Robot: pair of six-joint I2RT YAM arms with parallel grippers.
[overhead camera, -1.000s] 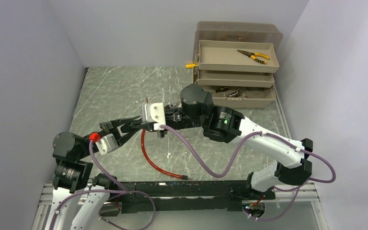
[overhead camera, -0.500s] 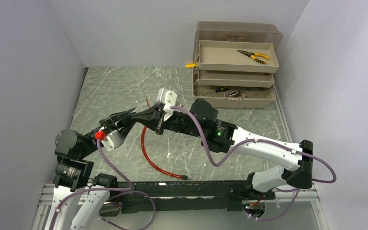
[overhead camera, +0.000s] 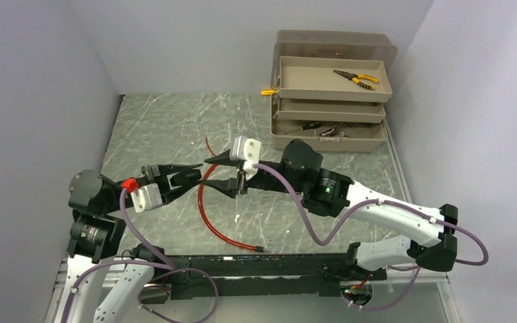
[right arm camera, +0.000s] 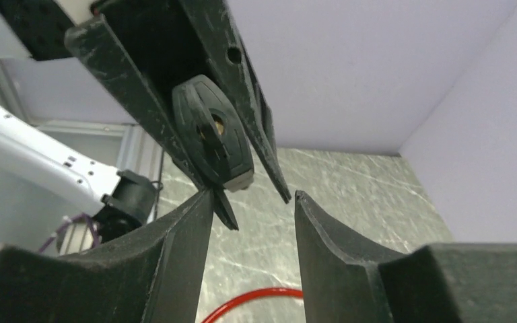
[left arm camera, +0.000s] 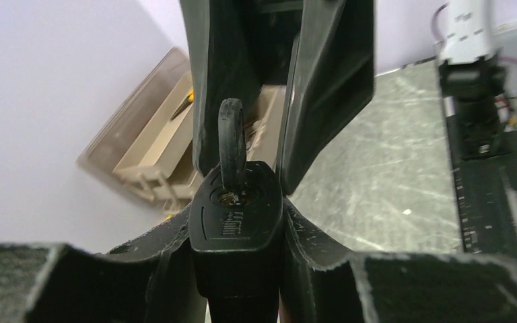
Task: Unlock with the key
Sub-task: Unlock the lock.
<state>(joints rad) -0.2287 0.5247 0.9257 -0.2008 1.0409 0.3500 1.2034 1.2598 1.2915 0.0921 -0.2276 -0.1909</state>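
Observation:
A black lock [left arm camera: 237, 235] is clamped between the fingers of my left gripper [left arm camera: 239, 208], which is shut on it above the table. A black key [left arm camera: 231, 145] sticks out of its keyhole. The fingers [left arm camera: 330, 81] of my right gripper stand on either side of the key, apart, not pinching it. In the right wrist view the lock's oval face [right arm camera: 212, 138] sits just beyond my open right gripper [right arm camera: 252, 195]. From above, the left gripper [overhead camera: 192, 175] and right gripper [overhead camera: 214, 173] meet tip to tip. A red cable [overhead camera: 205, 215] lies on the table.
A beige tiered toolbox [overhead camera: 330, 91] with yellow-handled pliers [overhead camera: 357, 79] stands at the back right. The marbled tabletop [overhead camera: 161, 128] is walled in by grey panels. A black rail [overhead camera: 262, 266] runs along the near edge.
My right wrist twisted while shut on the key, then its jaws opened and let the key go, drawing back slightly to the right. The left gripper kept hold of the lock.

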